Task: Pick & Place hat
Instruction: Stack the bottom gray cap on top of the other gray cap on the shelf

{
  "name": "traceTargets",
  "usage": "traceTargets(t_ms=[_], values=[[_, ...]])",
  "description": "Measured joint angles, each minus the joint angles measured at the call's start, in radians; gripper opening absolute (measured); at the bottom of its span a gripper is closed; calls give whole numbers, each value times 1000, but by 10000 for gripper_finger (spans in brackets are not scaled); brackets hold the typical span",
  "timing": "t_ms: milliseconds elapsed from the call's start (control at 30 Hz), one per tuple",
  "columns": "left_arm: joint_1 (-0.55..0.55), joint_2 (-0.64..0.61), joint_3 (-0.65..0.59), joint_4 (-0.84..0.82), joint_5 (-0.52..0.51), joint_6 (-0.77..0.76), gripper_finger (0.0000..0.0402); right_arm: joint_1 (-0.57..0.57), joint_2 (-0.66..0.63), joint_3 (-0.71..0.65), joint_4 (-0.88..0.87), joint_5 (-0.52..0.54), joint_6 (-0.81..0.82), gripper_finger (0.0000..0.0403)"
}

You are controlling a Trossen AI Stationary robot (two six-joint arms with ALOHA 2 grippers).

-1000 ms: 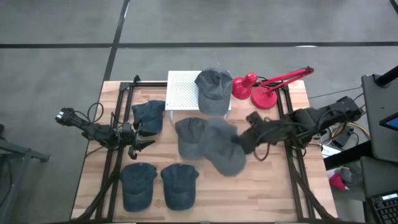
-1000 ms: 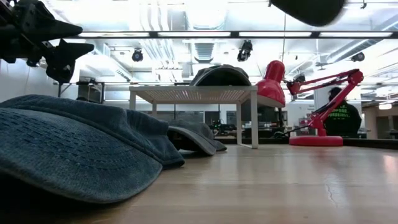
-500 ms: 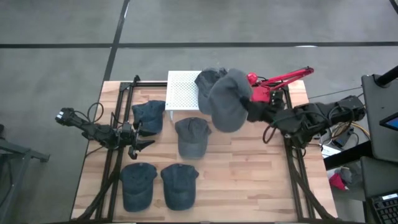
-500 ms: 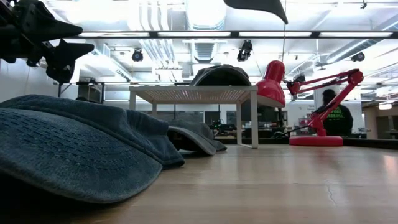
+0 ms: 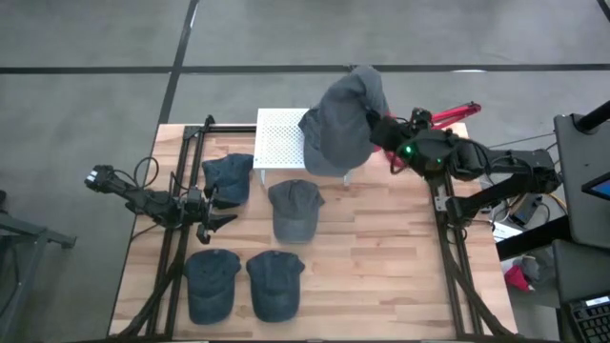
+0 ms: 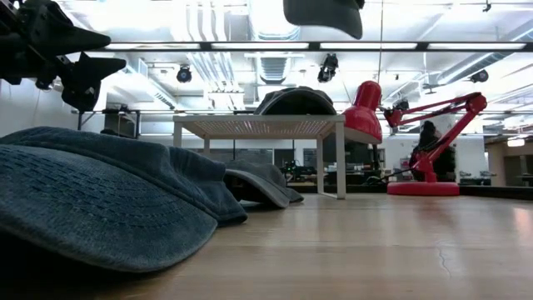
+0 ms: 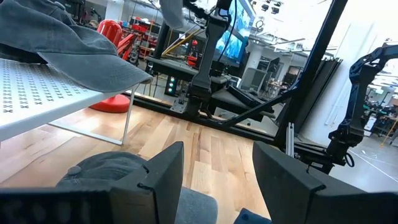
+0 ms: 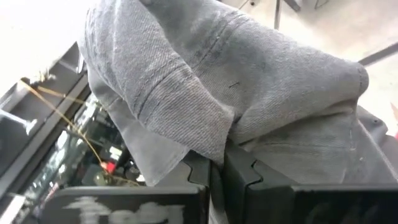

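A grey hat (image 5: 345,119) hangs high over the white perforated stand (image 5: 278,143) at the table's far middle, with my right gripper (image 5: 383,135) shut on it. In the low view only the hat's lower part (image 6: 325,15) shows at the top edge. A second grey hat (image 6: 296,102) rests on the stand's top, mostly covered from above by the held one. My left gripper (image 5: 227,208) stands open at the table's left, level, touching nothing. My right gripper pinches a bunched fold of the hat's cloth (image 8: 211,140) between its two shut fingers (image 8: 245,177). The fingers come about level from the table's right side. The hat is lifted clear and hangs out ahead of the fingers, above the stand and the hat on it.
Several dark blue-grey hats lie on the wood: one beside the stand (image 5: 229,177), one at the middle (image 5: 294,210), two near the front (image 5: 212,282) (image 5: 274,284). A red desk lamp (image 6: 416,125) stands at the far right. Black frame rails run along both sides.
My right gripper has carried the hat from above the table's middle toward the far edge and upward, rolling its wrist on the way. The hat has swung from hanging over the middle hat to hanging above the stand. My left arm kept still.
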Motion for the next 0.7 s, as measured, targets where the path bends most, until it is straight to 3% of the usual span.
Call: traceTargets(t_ms=[500, 700], values=[[0, 0, 0, 0, 0, 0, 195, -189, 42, 0, 6, -189, 95, 13], [0, 0, 0, 0, 0, 0, 195, -256, 118, 0, 31, -336, 164, 13]])
